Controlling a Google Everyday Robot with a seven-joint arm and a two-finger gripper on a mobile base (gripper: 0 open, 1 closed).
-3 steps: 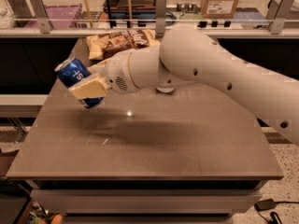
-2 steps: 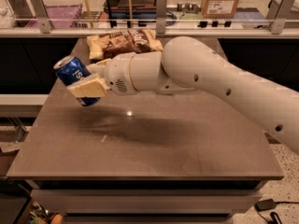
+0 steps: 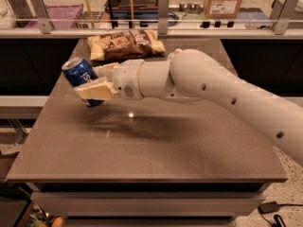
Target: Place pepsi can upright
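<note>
I have the pepsi can [image 3: 82, 75] in the jaws, which are closed around its blue body: one cream finger [image 3: 96, 90] lies across the near side and the other sits behind it, so the can is pinched between them. The can is in the air over the bench [image 3: 142, 155], out at about nine o'clock from the bench's middle and near its left edge. It is not upright: its silver top leans off toward eleven o'clock and its lower end points down toward five. I see no contact with the surface, though the gap below it looks small.

By my reading this is the carry-and-set-down step, with the grasp made and the placing not yet done. The next move calls for a roll of the wrist to bring the can's axis vertical, then a slow descent until its base sits flat, and only then letting go; releasing it at this lean would likely tip it and send it rolling toward the left edge.

The arm [image 3: 227, 96] comes in from four o'clock, rises to a bend near the middle of the view and runs almost level toward nine o'clock, with the wrist turned so the jaws grip sideways. A snack bag [image 3: 125, 44] lies at twelve o'clock, well apart from the spot below the can
</note>
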